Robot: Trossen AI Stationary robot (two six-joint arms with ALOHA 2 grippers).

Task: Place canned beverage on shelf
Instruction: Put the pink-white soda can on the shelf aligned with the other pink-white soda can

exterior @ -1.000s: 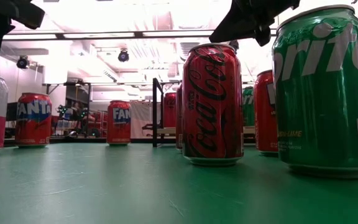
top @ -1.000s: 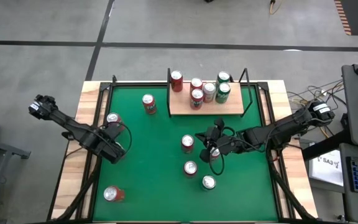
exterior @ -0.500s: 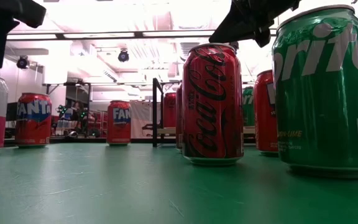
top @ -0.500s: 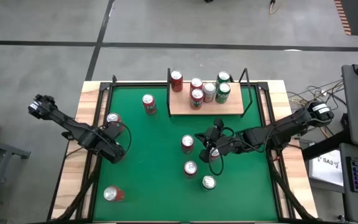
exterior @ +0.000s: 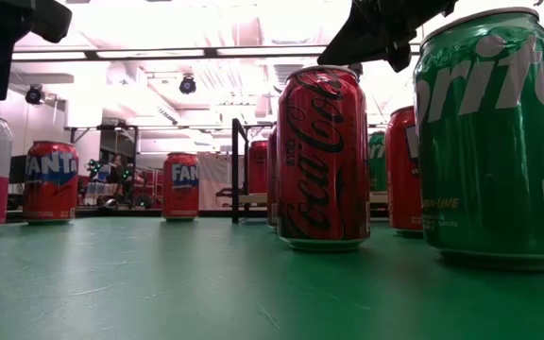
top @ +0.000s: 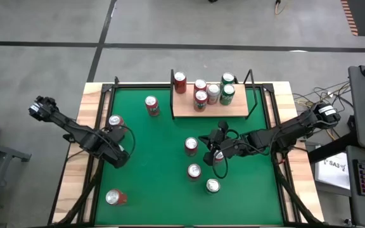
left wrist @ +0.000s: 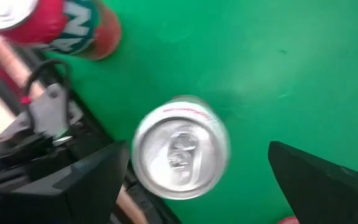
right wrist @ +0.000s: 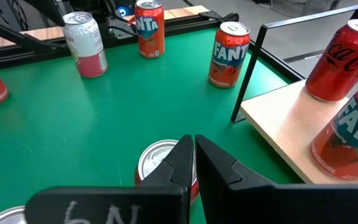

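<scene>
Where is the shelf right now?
In the high view the shelf sits at the table's far edge, centre-right, with six cans on its board; the right gripper hangs over the green felt just in front of it.

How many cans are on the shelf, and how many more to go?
Six cans stand on the shelf. Eight wait on the green table. The left gripper is open above a silver-topped can; the right gripper, shut, holds nothing near a red can.

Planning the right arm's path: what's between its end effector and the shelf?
Bare green felt, per the high view: nothing stands between the right end effector and the shelf.
</scene>
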